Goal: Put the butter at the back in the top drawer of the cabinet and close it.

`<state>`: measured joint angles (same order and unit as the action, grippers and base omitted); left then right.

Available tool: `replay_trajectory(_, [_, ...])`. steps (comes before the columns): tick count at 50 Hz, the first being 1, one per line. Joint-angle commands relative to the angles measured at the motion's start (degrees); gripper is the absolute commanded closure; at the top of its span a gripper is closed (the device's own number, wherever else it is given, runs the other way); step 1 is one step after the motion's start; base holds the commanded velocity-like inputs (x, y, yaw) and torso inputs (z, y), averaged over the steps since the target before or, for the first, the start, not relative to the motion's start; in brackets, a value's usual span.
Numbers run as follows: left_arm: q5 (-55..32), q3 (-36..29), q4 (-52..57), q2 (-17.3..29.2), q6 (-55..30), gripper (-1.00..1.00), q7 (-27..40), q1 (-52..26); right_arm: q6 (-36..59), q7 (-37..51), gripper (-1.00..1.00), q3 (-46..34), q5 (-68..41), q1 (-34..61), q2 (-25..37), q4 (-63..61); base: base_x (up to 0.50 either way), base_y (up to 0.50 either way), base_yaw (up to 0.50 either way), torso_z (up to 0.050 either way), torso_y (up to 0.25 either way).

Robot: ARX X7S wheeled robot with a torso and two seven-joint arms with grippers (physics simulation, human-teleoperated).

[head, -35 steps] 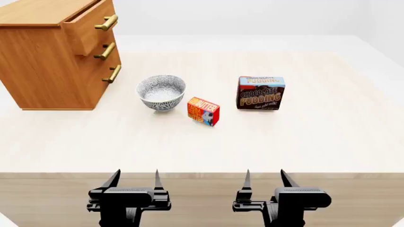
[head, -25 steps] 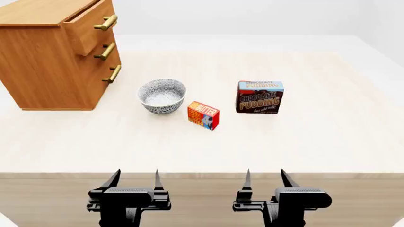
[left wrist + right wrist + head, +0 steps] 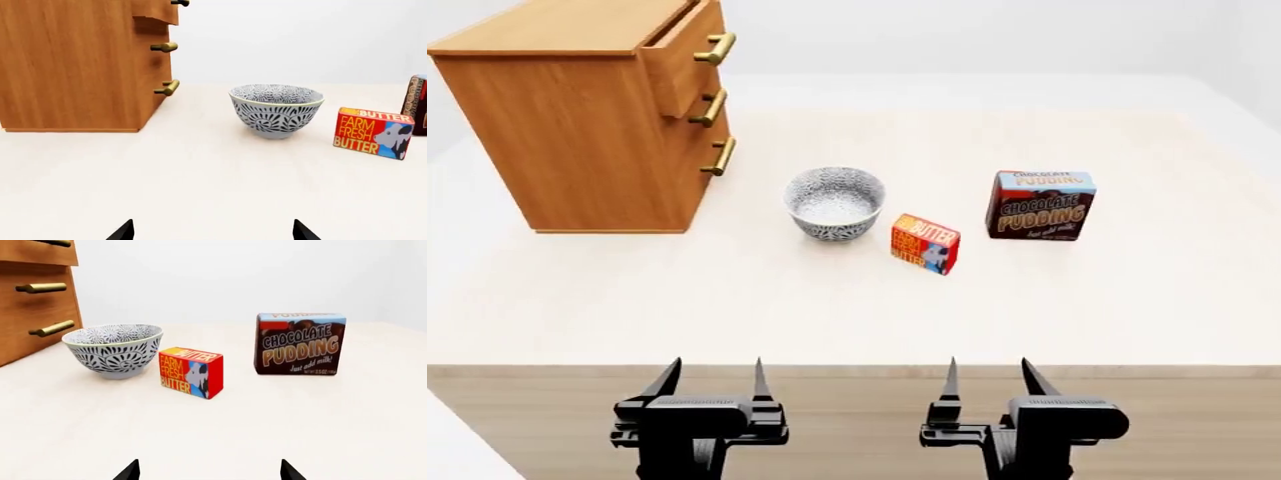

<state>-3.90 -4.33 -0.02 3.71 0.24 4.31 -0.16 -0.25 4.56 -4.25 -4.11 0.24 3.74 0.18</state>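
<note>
The butter (image 3: 925, 243) (image 3: 372, 132) (image 3: 190, 372), a small red-orange carton, lies on the table between the bowl and the pudding box. At the back left stands the wooden cabinet (image 3: 581, 120) (image 3: 73, 65) with three brass-handled drawers. Its top drawer (image 3: 683, 52) is pulled out a little. Both grippers hover near the table's front edge, far from the butter. My left gripper (image 3: 711, 375) (image 3: 212, 231) is open and holds nothing. My right gripper (image 3: 988, 375) (image 3: 209, 471) is also open and holds nothing.
A patterned grey bowl (image 3: 834, 202) (image 3: 275, 109) (image 3: 115, 349) stands just left of the butter. A brown-and-blue chocolate pudding box (image 3: 1040, 205) (image 3: 300, 343) stands upright to the butter's right. The pale table (image 3: 854, 300) ends at a front edge just ahead of the grippers.
The head view has shifted, so the cabinet, bowl, butter and pudding box all appear further right in the picture. Both grippers keep the same place and stay open.
</note>
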Motion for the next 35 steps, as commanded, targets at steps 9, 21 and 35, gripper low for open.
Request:
replay_trajectory(9, [-1.5,-1.7,0.1,1.5,0.1,-1.0,1.4,-0.1,0.0,1.6,-1.0,-1.6,-1.4,0.1,1.3,0.0,0.0,0.49,0.0,0.0,0.0])
replay_trajectory(21, [-2.2,-2.7,-0.1,2.3,0.9,-1.0,2.0,-0.1,-0.4,2.6,-1.0,-2.4,-2.2,0.2,2.0,0.2,0.0,0.04,0.0,0.0,0.0])
replay_trajectory(35, [-4.0,-2.9,4.4,3.5,-3.5,-1.0,3.3,-0.1,4.7,4.6,-1.0,-2.8,-3.3,-1.2,3.6,-7.4,0.0,0.0,0.0,0.046,0.0])
